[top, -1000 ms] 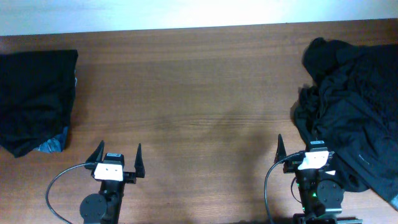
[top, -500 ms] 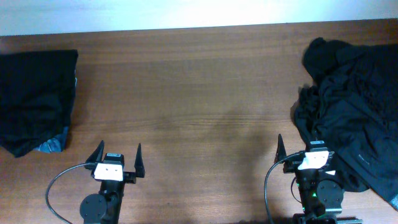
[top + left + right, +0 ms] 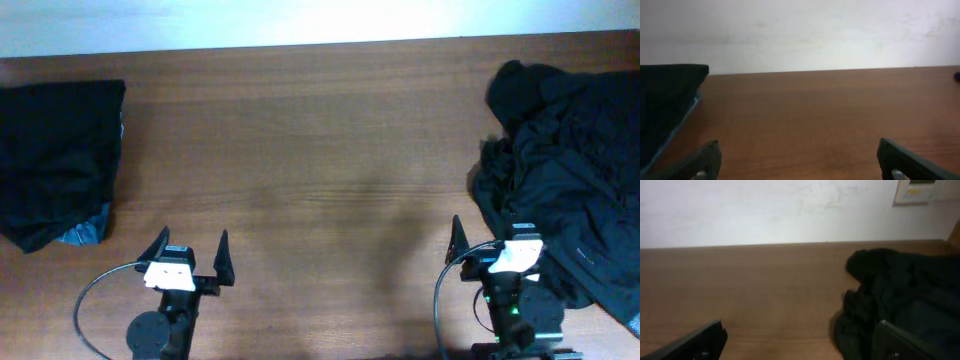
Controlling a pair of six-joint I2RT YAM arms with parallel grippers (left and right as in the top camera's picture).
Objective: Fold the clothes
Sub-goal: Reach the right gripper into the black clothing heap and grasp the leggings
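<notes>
The crumpled heap of black clothes [image 3: 570,170] looked tangled enough that a pinch into it might have caught several layers at once, dragging two garments out together or pulling part of the heap off the desk [image 3: 300,150] at its right edge. That heap lay at the far right, its near edge just beside the right end effector [image 3: 490,242] and spreading away beyond it. A flatter black stack [image 3: 55,160] sat at the far left, well apart from the left end effector [image 3: 192,245]. Both end effectors stood with fingers spread wide, holding nothing.
</notes>
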